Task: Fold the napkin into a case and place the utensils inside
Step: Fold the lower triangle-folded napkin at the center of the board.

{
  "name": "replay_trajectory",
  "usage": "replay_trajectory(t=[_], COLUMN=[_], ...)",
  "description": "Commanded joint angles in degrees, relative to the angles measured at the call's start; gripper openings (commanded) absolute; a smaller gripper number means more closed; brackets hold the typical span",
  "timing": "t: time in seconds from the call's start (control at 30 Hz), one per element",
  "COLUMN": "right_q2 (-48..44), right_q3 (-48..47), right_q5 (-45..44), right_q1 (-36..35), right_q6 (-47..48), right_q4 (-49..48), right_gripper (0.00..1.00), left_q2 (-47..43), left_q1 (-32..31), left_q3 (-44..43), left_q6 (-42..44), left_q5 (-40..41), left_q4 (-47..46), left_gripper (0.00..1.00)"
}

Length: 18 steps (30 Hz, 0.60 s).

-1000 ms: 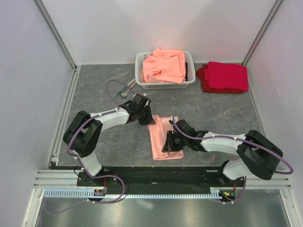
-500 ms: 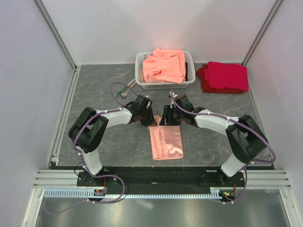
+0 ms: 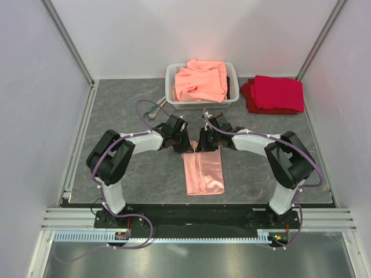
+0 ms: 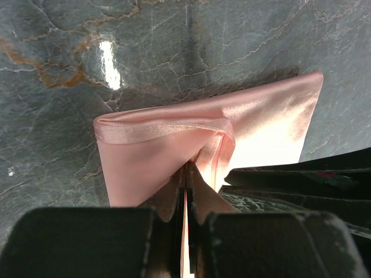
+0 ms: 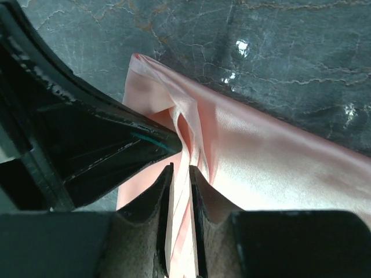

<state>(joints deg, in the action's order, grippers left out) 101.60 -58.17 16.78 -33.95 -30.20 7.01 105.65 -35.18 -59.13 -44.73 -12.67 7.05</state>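
Left pincer (image 4: 185,174) is clamped on the far edge of the napkin (image 3: 203,172), with cloth bunched between its fingers. Right pincer (image 5: 181,176), just beside it, is still slightly open around the cloth near the same edge. The napkin lies as a long narrow strip in the middle of the table (image 3: 116,121), running near to far, its far end lifted into a small ridge. So the folding looks partly done: a strip is made, but no closed case shows yet. The utensils (image 3: 154,110) lie well apart at the far left, beside the basket (image 3: 171,87), none inside the cloth. Finishing the fold and loading them remain.
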Motion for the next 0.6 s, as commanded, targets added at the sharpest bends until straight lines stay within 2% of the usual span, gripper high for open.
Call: replay_trajectory(t=[0.0, 0.47, 0.57], right_q2=[2.2, 5.4, 6.6], right_q3=[-1.9, -2.7, -2.8], right_q5=[1.3, 2.8, 2.6], right_q1=[0.2, 0.5, 0.5], right_q6=[0.5, -0.1, -0.5], right_q4=[-2.5, -4.5, -4.7], right_gripper=[0.24, 0.32, 0.27], left_q2=[0.4, -0.4, -1.2], left_q1=[-0.2, -0.2, -0.2], left_q3=[-2.0, -1.3, -1.7], left_q6=[-1.5, -1.5, -1.2], left_q5=[-1.0, -0.4, 0.0], left_q4=[-1.9, -1.5, -0.7], left_gripper=[0.04, 0.04, 0.04])
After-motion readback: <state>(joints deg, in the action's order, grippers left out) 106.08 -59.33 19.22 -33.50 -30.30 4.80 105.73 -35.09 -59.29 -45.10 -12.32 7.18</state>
